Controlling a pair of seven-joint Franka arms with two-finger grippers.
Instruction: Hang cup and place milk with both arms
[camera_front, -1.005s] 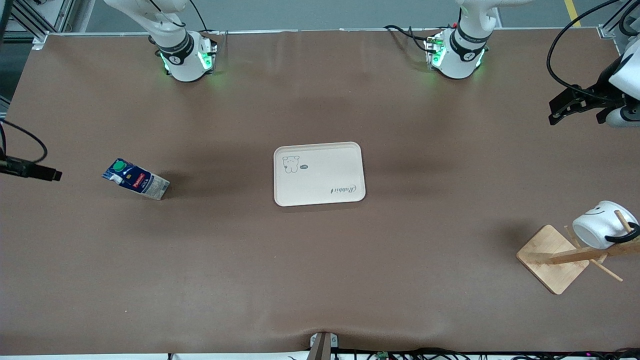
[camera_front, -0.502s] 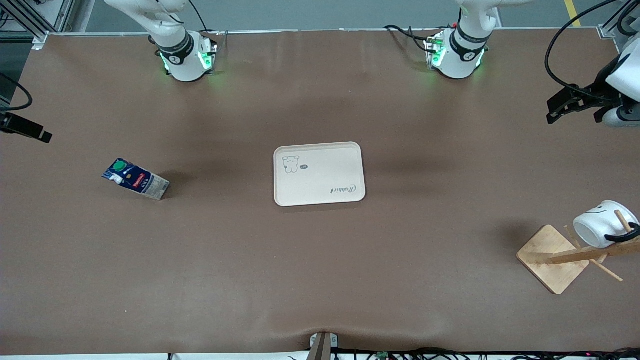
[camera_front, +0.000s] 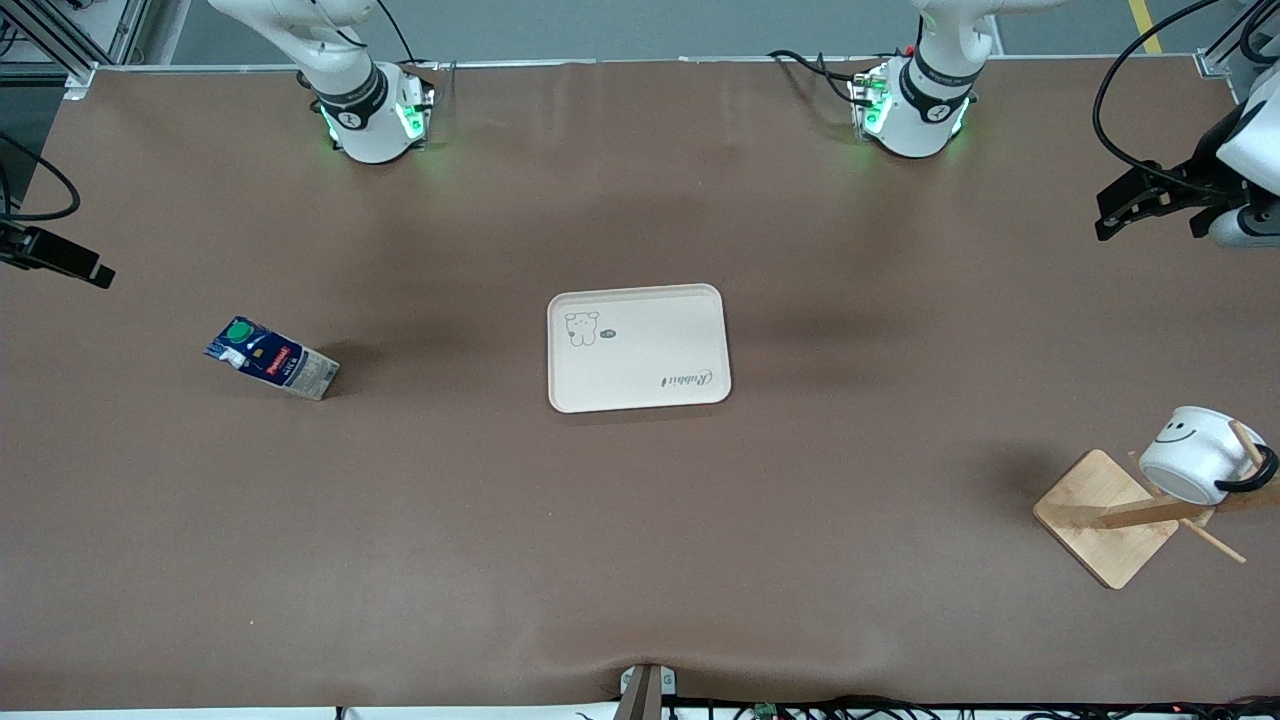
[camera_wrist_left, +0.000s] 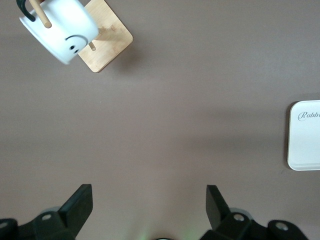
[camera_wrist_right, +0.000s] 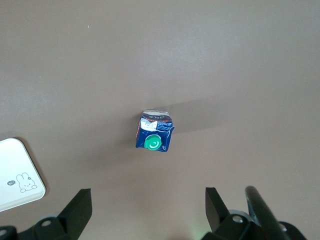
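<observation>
The cup (camera_front: 1195, 455), white with a black smiley, hangs by its black handle on a peg of the wooden rack (camera_front: 1105, 515) at the left arm's end of the table. It also shows in the left wrist view (camera_wrist_left: 60, 27). The milk (camera_front: 272, 358), a dark blue carton with a green cap, stands on the table toward the right arm's end. It also shows in the right wrist view (camera_wrist_right: 155, 131). My left gripper (camera_front: 1108, 215) (camera_wrist_left: 149, 200) is open and empty over bare table. My right gripper (camera_front: 100, 275) (camera_wrist_right: 148, 200) is open and empty, over the table's edge beside the milk.
A cream tray (camera_front: 638, 347) with a rabbit drawing lies at the table's middle, with nothing on it. Its edge shows in the left wrist view (camera_wrist_left: 305, 135) and in the right wrist view (camera_wrist_right: 17, 175). The rack's square base (camera_wrist_left: 106, 42) rests flat on the table.
The cup has swung on its peg, so its smiley now shows more. My right gripper has moved up toward the bases' side. The left gripper has barely shifted.
</observation>
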